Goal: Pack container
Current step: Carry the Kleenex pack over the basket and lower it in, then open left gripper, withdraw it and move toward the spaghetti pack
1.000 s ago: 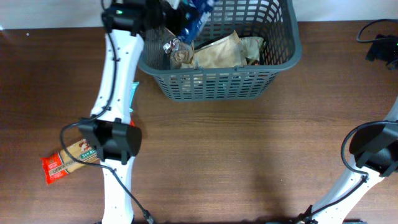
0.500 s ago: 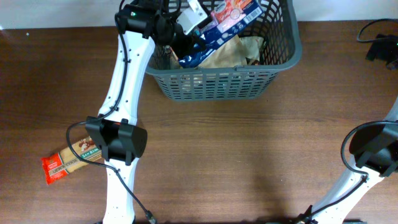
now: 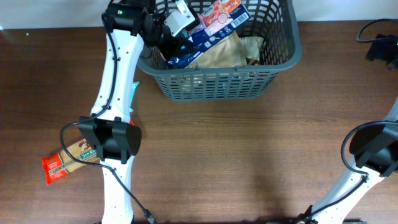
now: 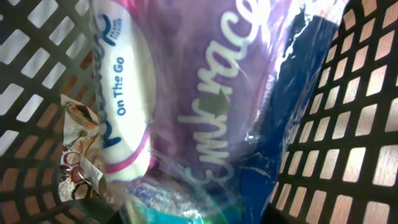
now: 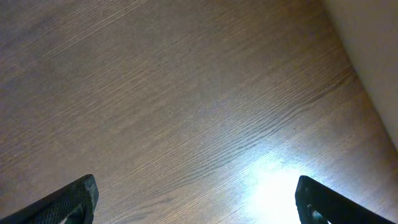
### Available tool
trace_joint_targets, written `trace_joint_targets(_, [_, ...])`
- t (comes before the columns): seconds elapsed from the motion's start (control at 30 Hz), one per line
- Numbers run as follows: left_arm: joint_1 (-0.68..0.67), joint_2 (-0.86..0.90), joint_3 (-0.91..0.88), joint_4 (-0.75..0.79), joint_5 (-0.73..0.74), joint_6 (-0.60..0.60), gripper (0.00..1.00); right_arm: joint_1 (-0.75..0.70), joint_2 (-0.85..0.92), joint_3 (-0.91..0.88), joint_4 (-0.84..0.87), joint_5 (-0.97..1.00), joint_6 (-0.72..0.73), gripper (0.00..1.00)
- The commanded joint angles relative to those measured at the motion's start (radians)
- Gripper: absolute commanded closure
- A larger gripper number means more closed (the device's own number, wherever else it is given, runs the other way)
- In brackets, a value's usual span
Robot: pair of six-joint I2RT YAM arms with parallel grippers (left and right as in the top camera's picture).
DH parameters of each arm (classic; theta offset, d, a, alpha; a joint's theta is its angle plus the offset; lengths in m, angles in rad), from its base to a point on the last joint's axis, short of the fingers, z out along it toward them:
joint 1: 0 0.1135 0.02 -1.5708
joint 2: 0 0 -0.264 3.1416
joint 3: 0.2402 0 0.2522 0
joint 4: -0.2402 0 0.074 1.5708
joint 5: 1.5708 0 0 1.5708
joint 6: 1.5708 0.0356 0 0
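The dark grey lattice basket (image 3: 273, 62) stands at the table's far edge. My left gripper (image 3: 166, 38) reaches over its left rim and is shut on a blue and purple snack pack (image 3: 208, 31), which lies tilted across the basket above tan packs (image 3: 227, 53). In the left wrist view the pack (image 4: 211, 106), with a white "On The Go" band, fills the frame. The fingers (image 4: 199, 214) are mostly hidden under it and basket walls (image 4: 348, 124) surround it. My right gripper (image 5: 199, 199) is open and empty over bare wood, at the far right in the overhead view (image 3: 380, 46).
A red and tan snack bar (image 3: 65, 162) lies on the table at the left, beside the left arm's base. A teal item (image 3: 134, 92) peeks out from under the left arm. A small wrapper (image 4: 78, 162) lies on the basket floor.
The left arm swung right and back left over the basket. The held pack turned from hanging steeply to lying across the basket, its far end pointing up-right. The right arm has not moved.
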Motion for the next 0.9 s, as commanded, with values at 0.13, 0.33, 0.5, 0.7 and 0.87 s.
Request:
trace_joint_targets(0.13, [0.002, 0.02, 0.002, -0.017, 0.031, 0.023, 0.98, 0.001, -0.004, -0.002, 0.003, -0.002, 0.013, 0.01])
trace_joint_targets(0.33, [0.002, 0.054, 0.002, -0.041, 0.031, 0.019, 0.94, 0.001, -0.004, -0.002, 0.003, -0.002, 0.013, 0.01])
trace_joint_targets(0.5, [0.002, 0.059, 0.002, -0.045, 0.031, 0.02, 0.87, 0.001, -0.004, -0.002, 0.003, -0.002, 0.013, 0.01])
trace_joint_targets(0.7, [0.002, 0.059, 0.002, -0.045, 0.031, 0.019, 0.51, 0.001, -0.004, -0.002, 0.003, -0.002, 0.013, 0.01])
trace_joint_targets(0.87, [0.002, 0.059, 0.003, -0.044, 0.031, 0.019, 0.37, 0.001, -0.004, -0.002, 0.003, -0.002, 0.013, 0.01])
